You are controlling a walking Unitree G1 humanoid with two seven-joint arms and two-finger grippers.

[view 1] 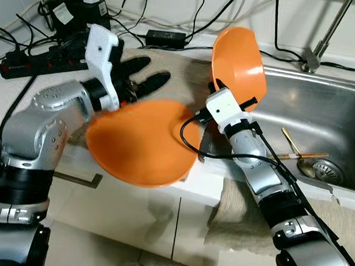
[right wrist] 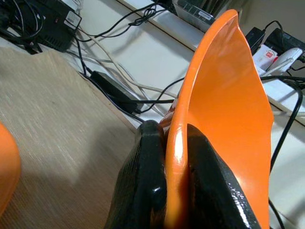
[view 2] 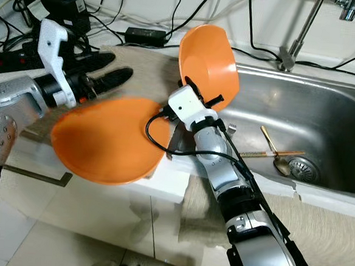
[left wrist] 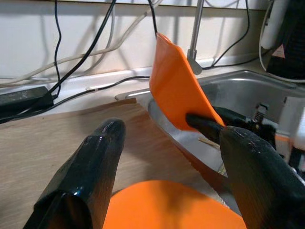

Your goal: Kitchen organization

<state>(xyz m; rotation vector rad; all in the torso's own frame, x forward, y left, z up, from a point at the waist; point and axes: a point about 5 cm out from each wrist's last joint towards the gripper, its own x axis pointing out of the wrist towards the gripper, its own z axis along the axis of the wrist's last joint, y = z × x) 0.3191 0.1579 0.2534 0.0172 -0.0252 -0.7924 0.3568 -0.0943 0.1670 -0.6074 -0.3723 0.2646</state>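
Note:
My right gripper (view 1: 219, 87) is shut on the lower rim of an orange bowl (view 1: 240, 61), holding it on edge over the left rim of the steel sink (view 1: 325, 113); the right wrist view shows the fingers (right wrist: 143, 171) pinching that rim (right wrist: 224, 109). A second orange bowl (view 1: 143, 140) looks blurred and overhangs the counter's front edge. My left gripper (view 1: 146, 76) hovers open just above and behind it, over the woven mat (view 1: 181, 78). In the left wrist view its fingers (left wrist: 90, 162) stand spread with this bowl (left wrist: 167, 205) below them.
A gold spoon (view 1: 295, 154) lies in the sink beside the drain (view 1: 328, 171). The faucet (view 1: 320, 51) stands behind. A power strip (view 1: 30, 62), adapters and cables crowd the back left counter. A beige towel (view 1: 238, 216) hangs over the counter front.

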